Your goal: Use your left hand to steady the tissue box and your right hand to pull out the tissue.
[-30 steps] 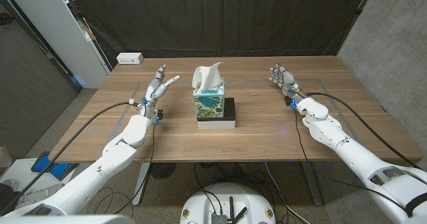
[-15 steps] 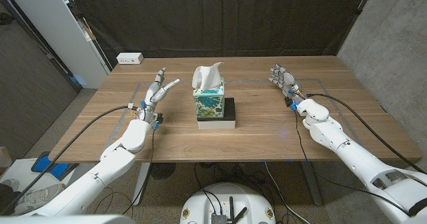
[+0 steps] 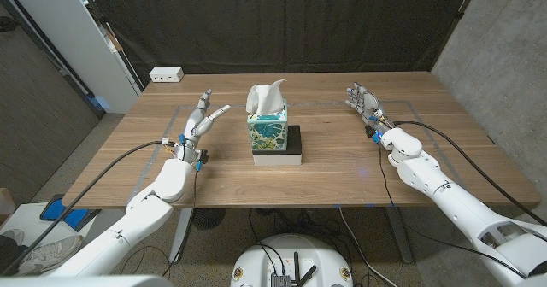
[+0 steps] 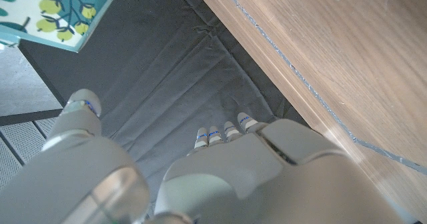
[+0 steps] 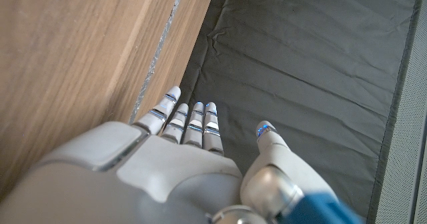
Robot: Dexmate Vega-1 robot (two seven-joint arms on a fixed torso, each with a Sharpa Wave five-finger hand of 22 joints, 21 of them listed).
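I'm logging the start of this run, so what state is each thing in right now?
Tissue box: upright on a black-and-white block, untouched.
Tissue: sticking up from the box, not pulled out.
Left robot hand: open, apart from the box.
Right robot hand: open, holding nothing.

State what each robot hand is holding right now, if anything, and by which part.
Nothing is held. The left hand and right hand are both open and apart from the tissue box; its tissue stands untouched.
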